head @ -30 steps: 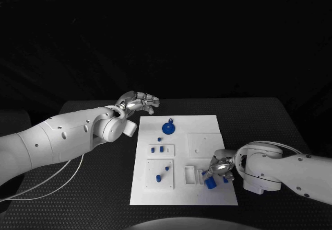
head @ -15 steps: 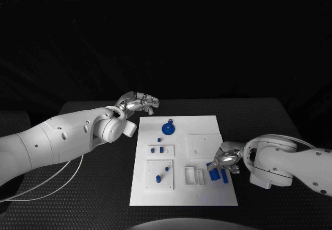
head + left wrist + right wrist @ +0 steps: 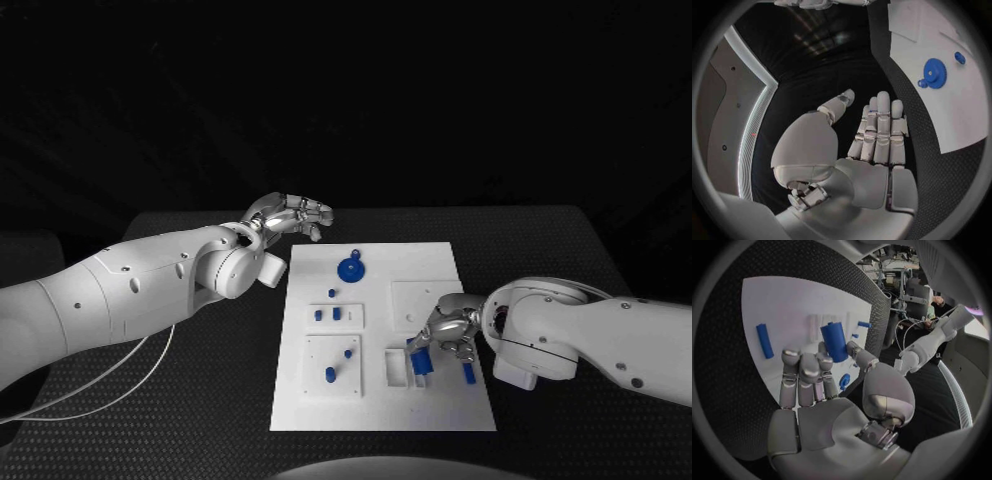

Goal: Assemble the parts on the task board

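My right hand (image 3: 450,330) pinches a blue cylindrical plastic part (image 3: 835,341) between thumb and fingers, holding it over the white rectangular task board (image 3: 433,255) beside a white slotted holder (image 3: 397,367). A second blue rod (image 3: 469,374) lies on the board just beside it. My left hand (image 3: 293,215) hovers over the black worktop (image 3: 202,400) past the board's far corner, fingers curled in together around nothing

Black textured counter (image 3: 202,400) carrying a white task board (image 3: 433,262) laid flat at its middle, with a thin white cable (image 3: 123,385) hanging in a loop from the left arm well to the left of the task board.
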{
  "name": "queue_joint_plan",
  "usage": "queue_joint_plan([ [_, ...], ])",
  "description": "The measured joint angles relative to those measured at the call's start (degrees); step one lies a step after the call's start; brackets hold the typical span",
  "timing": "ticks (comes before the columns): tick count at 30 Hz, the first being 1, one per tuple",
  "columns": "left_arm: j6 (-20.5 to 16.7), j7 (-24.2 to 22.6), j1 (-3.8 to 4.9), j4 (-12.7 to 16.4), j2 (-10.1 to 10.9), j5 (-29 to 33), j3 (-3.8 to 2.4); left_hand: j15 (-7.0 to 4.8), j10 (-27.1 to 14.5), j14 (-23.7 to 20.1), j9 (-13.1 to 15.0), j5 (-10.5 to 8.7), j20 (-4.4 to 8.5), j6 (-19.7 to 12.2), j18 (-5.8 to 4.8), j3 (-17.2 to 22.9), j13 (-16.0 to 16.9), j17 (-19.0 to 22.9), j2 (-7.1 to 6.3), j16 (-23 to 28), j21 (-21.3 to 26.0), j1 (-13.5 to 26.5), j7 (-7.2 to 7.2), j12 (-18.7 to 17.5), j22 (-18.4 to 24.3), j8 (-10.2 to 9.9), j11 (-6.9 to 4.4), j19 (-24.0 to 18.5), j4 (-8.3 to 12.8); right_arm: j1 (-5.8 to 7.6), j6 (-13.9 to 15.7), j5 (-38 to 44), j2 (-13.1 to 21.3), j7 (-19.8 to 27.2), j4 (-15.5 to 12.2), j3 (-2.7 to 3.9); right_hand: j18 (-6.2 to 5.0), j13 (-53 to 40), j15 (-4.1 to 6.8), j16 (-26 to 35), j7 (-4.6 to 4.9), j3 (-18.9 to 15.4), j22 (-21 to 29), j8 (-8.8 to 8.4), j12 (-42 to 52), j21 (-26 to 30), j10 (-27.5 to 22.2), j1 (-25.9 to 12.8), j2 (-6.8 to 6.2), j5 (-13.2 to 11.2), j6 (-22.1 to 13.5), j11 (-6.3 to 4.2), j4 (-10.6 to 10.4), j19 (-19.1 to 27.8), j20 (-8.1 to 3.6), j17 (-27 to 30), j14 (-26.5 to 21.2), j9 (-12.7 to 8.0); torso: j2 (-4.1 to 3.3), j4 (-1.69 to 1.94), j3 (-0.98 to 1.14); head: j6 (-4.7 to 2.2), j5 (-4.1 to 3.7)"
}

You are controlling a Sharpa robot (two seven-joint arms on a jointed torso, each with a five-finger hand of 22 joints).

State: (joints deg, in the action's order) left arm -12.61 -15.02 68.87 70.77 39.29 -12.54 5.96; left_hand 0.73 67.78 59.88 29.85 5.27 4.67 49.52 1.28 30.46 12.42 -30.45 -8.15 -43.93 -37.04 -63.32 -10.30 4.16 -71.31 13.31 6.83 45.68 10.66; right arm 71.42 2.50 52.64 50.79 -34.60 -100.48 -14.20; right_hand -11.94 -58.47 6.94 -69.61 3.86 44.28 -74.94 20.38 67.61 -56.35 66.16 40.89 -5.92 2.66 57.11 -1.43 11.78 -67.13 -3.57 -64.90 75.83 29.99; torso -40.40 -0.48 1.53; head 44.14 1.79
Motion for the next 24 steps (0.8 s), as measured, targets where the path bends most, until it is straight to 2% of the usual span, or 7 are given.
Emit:
queue_joint_plan([
  [17,0.03,0.06,0.00,0.07,-0.01,0.00,0.00,0.00,0.00,0.00,0.01,0.00,0.00,0.00,-0.33,-0.13,0.01,-0.05,-0.23,0.00,0.00,0.23,0.00,0.00,-0.05,0.00,0.00,0.00,-0.13,-2.51,0.34,-1.81,-2.57,-0.05,1.47,-0.02,0.00,-0.18,0.20,0.00,0.10,-0.01,0.00,0.02,-0.22,0.00,0.09,-0.70,-0.18,-0.01,0.09,0.09,0.00,0.08,0.09,0.10,-0.23,0.32,-0.01,-0.03,0.03,0.20,0.49],
  [24,0.04,0.09,0.00,0.12,0.01,0.01,0.00,0.00,0.00,0.00,-0.05,0.00,0.00,0.00,0.37,-0.13,0.01,-0.11,-0.23,0.00,0.00,0.23,0.00,0.00,-0.09,0.00,0.00,0.00,-0.13,-2.62,1.07,-1.83,-2.82,-0.06,1.81,-0.02,0.00,-0.25,0.19,0.00,0.16,-0.01,0.00,0.02,-0.22,0.00,0.09,-1.00,-0.49,-0.02,0.13,0.10,0.00,0.08,0.11,0.10,-0.23,0.31,-0.01,-0.03,0.05,0.25,0.69],
])
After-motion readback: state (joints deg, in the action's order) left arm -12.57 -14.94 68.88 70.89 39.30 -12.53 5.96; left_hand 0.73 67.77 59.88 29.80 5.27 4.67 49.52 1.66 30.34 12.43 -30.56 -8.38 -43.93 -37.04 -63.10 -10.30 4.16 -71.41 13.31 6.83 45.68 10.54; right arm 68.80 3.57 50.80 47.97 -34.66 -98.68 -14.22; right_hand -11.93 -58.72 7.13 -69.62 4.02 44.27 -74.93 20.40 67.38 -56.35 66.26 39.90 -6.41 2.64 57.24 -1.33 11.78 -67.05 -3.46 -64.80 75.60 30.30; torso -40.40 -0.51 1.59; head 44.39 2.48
